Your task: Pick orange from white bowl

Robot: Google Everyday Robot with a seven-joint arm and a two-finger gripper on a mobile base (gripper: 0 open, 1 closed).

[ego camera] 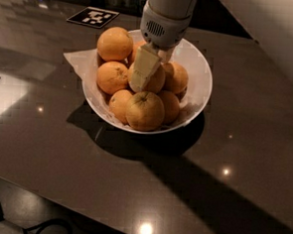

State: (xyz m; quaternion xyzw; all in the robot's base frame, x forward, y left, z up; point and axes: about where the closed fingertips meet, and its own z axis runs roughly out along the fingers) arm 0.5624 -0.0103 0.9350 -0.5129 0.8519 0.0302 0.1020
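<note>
The white bowl [200, 87], lined with white crinkled paper, stands on the dark table and holds several oranges in a heap. My gripper [148, 78] reaches down from above into the middle of the heap. Its cream-coloured part lies against the front left of the orange [159, 83] at the centre of the pile, and this orange is partly hidden behind it. A large orange [114, 43] sits on top at the back left. A yellowish orange with a stem dimple [144, 110] sits at the front.
A black-and-white marker tag [93, 17] lies on the table behind the bowl at the left. The paper lining [78, 60] sticks out past the bowl's left rim. The table's front edge [81, 202] runs diagonally across the lower left.
</note>
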